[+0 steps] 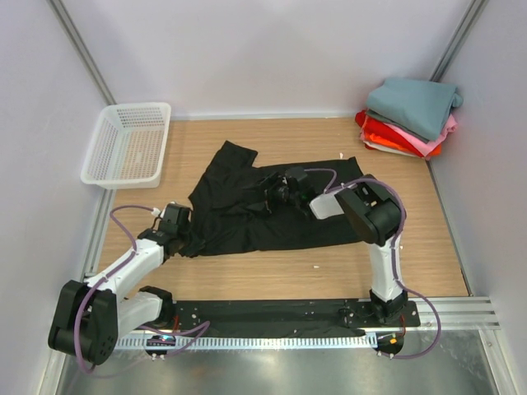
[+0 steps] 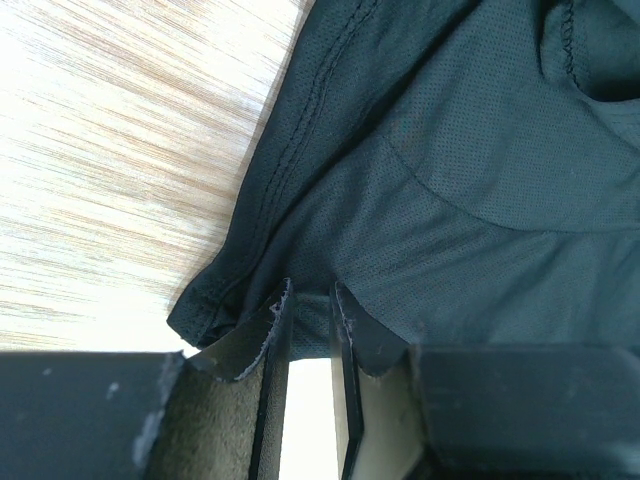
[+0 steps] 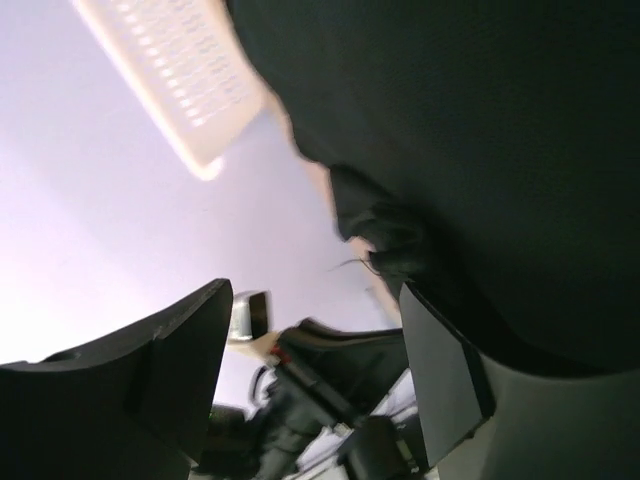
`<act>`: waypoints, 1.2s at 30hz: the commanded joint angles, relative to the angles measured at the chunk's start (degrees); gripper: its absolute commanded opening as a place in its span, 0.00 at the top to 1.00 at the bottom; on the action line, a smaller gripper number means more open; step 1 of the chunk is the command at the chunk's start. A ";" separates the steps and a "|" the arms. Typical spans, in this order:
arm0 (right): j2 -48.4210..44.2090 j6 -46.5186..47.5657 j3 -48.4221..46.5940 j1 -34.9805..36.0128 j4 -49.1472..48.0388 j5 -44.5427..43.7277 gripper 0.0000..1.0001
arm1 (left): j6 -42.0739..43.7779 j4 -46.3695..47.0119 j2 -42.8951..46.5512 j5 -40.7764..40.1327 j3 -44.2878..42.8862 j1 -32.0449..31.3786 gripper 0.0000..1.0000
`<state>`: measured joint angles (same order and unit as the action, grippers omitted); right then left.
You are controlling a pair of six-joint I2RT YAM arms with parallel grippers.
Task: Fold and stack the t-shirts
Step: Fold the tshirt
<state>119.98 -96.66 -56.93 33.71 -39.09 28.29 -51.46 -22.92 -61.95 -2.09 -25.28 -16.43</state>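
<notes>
1. The wooden table [image 1: 329,271] is the biggest thing here. The black t-shirt [image 1: 239,226] lies spread out and rumpled about in the middle of it, one sleeve pointing to the far side.
2. The basket [image 1: 128,144], white mesh, sits off the black t-shirt's far-left side. It's near that sleeve but not touching.
3. The stack of folded t-shirts [image 1: 412,115] is well apart from the black t-shirt, off its far-right corner. Teal-grey is on top, then pink, then red-orange, with a bit of white at the bottom.
4. The right arm [image 1: 375,218] reaches in over the black t-shirt's right half and blocks our look at the cloth under it.
5. The right gripper [image 3: 315,300] is over the black t-shirt's middle. Its jaws are spread wide and hold nothing, with a bunched fold of cloth just ahead of them.
6. The left gripper [image 2: 308,305] is at the black t-shirt's near-left corner. Its jaws are down to a thin slit, and as far as we can see the hem lies flat beneath the tips.
7. A tiny white speck [image 1: 315,267] lies on the wood just near of the black t-shirt's front edge.
</notes>
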 commanded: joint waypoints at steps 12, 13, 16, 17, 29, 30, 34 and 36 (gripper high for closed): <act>-28.48 39.96 -12.77 -0.49 56.13 -36.10 0.16 | 1.62 -6.34 0.86 -5.20 -3.63 -0.10 0.69; -30.23 41.45 -13.64 -0.49 58.23 -40.03 0.14 | 1.98 -8.00 1.57 -5.90 -6.16 -0.10 0.63; -34.18 46.90 -12.95 -0.58 59.22 -44.63 0.11 | 3.56 -9.42 1.93 -9.42 -12.48 -0.10 0.44; -34.99 48.13 -12.25 -0.58 59.04 -46.29 0.11 | 4.08 -9.69 1.49 -10.12 -14.34 -0.10 0.41; -47.38 57.11 14.37 -0.49 40.51 -37.79 0.10 | 15.67 3.22 -31.71 -2.24 -47.21 3.58 0.20; -48.87 57.46 16.13 -0.49 39.54 -37.44 0.10 | 16.39 4.10 -34.52 0.22 -49.84 4.29 0.20; -52.82 59.92 23.42 -0.40 36.37 -37.87 0.10 | 19.55 5.16 -49.02 8.32 -67.21 6.67 0.21; -55.81 61.06 28.50 -0.40 33.66 -37.35 0.10 | 21.83 4.20 -57.20 11.22 -76.18 6.93 0.21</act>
<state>69.56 -39.05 -32.47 33.26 3.36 -9.13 -35.16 -21.28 -112.07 1.37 -90.11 -10.41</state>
